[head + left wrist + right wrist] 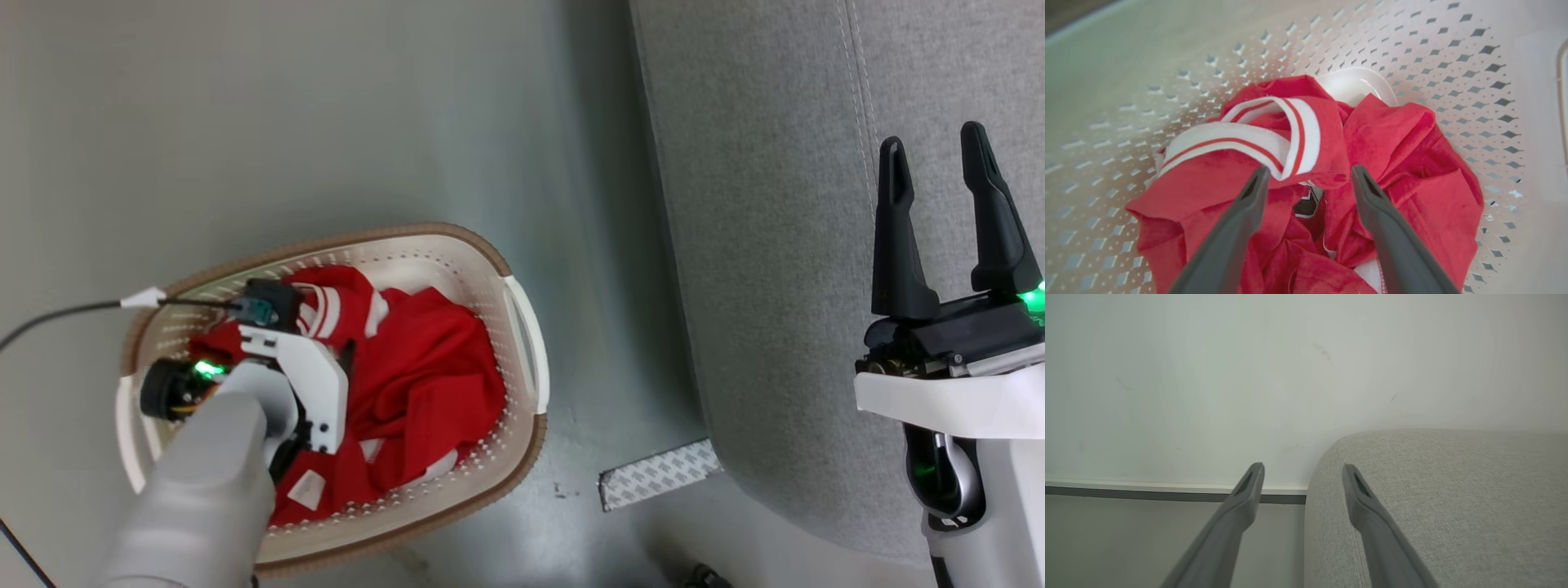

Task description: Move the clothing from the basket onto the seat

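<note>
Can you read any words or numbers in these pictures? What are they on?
No text is readable here.
Red sports clothing with white striped trim: a black-and-white mark peeks from the folds, mostly hidden, unreadable.
Cream-white perforated plastic basket: no writing seen.
Grey fabric sofa: no writing seen.

Soft, even indoor light, no hard shadows. Floor (pixel 326 122) has a dull greenish sheen, with a faint shadow band beside the sofa (pixel 775 245). Left wrist view: basket (pixel 1167 81) wall bows at the edges, fingers (pixel 1229 237) look soft, maybe out of focus. Right wrist view: wall (pixel 1208 375) pale, washed-out.
</note>
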Available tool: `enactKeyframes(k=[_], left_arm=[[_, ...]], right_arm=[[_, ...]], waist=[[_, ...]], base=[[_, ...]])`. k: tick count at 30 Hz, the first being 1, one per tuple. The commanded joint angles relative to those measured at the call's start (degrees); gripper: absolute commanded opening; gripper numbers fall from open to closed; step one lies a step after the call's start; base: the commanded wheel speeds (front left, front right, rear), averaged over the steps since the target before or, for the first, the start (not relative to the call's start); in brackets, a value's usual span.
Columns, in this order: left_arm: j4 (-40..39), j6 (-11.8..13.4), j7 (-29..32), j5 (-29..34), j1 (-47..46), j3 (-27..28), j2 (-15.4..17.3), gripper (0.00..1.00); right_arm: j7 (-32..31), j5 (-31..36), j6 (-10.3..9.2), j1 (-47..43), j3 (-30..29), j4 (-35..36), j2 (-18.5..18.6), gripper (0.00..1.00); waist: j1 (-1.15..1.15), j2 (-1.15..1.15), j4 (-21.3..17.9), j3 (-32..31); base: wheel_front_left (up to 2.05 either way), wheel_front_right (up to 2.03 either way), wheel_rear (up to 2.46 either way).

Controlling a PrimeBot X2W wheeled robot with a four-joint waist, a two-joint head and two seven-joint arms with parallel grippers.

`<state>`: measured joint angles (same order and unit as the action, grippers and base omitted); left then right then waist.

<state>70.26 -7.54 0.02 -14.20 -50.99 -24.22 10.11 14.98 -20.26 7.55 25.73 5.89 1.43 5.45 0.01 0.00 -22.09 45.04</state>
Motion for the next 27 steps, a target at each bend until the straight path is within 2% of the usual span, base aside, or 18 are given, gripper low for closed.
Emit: enactKeyframes(k=[1, 7, 12, 18, 27], left_arm=[[0.32, 0.07, 0.34, -0.08, -0.77, -0.16, 0.74, 1.00], [1.61, 0.07, 0.91, 0.88, -2.97, -2.79, 2.51, 1.00], [2.47, 0.07, 1.29, 0.01, -4.85, -2.83, 3.95, 1.00], [2.23, 0.07, 1.00, -4.25, -6.93, -1.84, 4.41, 1.00], [0.10, 0.13, 3.57, -10.29, -7.35, -5.39, 6.92, 1.00]], right_arm=[[0.19, -0.31, -0.12, 0.74, 0.14, 0.21, -0.23, 1.00], [0.19, -0.67, -0.12, 1.32, 1.14, 0.58, -1.18, 1.00], [0.19, -1.10, -0.12, 1.75, 1.67, 1.03, -1.70, 1.00], [0.19, 1.39, -0.12, 1.86, 1.99, 2.02, -2.51, 1.00], [0.20, 3.49, -0.12, 2.10, 2.52, 4.05, -2.69, 1.00]], waist=[[-0.01, 0.00, -0.64, 0.67], [-0.01, 0.00, -2.64, 2.63], [-0.01, 0.00, -4.13, 4.83], [-0.01, 0.00, -2.61, 7.16], [-0.01, 0.00, 0.13, 9.60]], base=[[0.00, 0.00, 0.00], [0.00, 0.00, 0.00], [0.06, 0.06, 0.06], [0.22, 0.22, 0.22], [0.19, 0.19, 0.19]])
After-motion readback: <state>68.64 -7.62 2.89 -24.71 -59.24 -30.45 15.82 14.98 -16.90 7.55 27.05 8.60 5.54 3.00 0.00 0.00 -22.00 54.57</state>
